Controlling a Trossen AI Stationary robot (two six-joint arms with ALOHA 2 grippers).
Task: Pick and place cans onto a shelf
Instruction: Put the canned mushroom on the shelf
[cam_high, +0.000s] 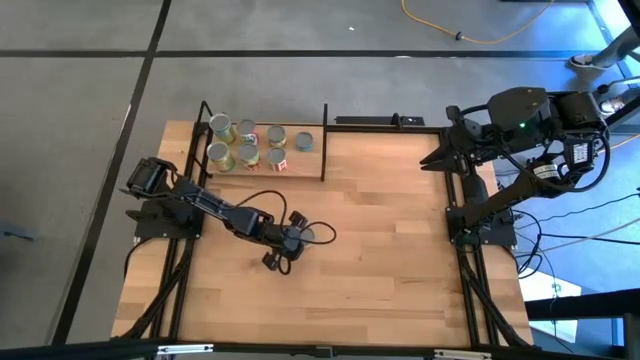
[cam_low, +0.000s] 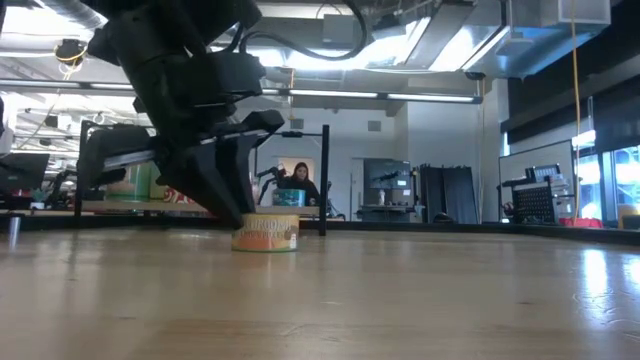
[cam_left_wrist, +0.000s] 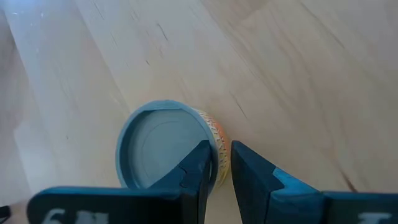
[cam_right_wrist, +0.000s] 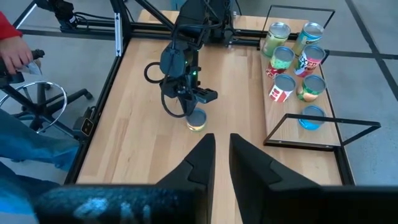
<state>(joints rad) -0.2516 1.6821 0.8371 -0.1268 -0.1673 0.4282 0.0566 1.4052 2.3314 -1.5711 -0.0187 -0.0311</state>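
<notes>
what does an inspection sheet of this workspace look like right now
surface: wooden table, bare apart from one can.
job's things: seven cans in two rows on the shelf; a lone can mid-table.
clutter: nothing seen.
grippers: left gripper low beside the lone can, one finger over its rim, narrow gap; right gripper raised at the table's right edge, away from the cans, narrow gap.
cables: black cable looped along the left arm; yellow cable on the floor.
surroundings: grey floor; a person seated far behind the table.
</notes>
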